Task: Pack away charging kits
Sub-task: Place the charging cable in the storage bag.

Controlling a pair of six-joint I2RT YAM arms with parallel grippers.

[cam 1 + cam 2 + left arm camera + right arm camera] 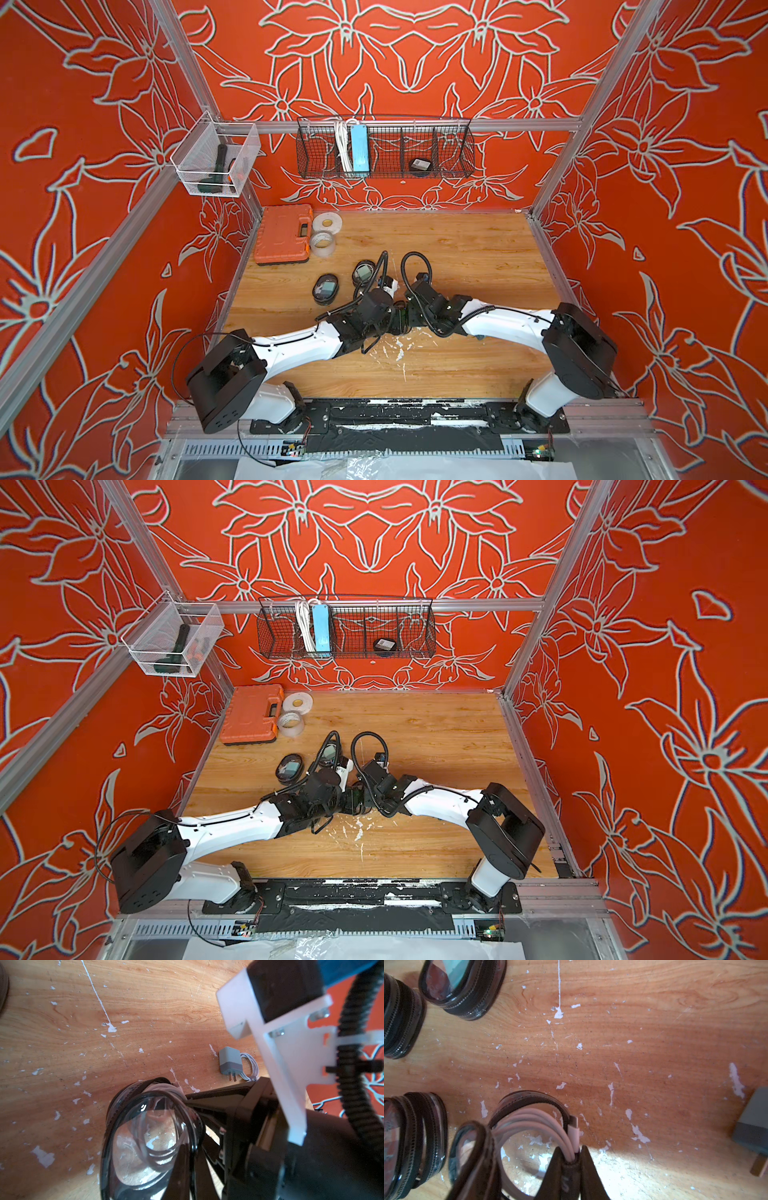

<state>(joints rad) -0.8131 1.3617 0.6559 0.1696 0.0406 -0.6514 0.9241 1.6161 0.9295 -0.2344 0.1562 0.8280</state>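
Observation:
My two arms meet low over the middle of the wooden table [457, 249]. A clear oval case [145, 1136] with a black rim is held open above the table, and my left gripper [193, 1169] is shut on its rim. My right gripper [572, 1152] is shut on a coiled white cable [533, 1124], whose loops lie partly inside that case [527, 1098]. A grey-blue cube plug adapter [230, 1061] with its own coiled white cable [250, 1066] lies on the table beside the right arm, and shows at the edge of the right wrist view [753, 1122].
Closed oval cases [325, 288] [364, 273] lie left of the grippers. An orange tool case [284, 234] and two tape rolls [327, 221] sit at the back left. A black wire basket [453, 149] on the back wall holds a blue power strip [358, 149].

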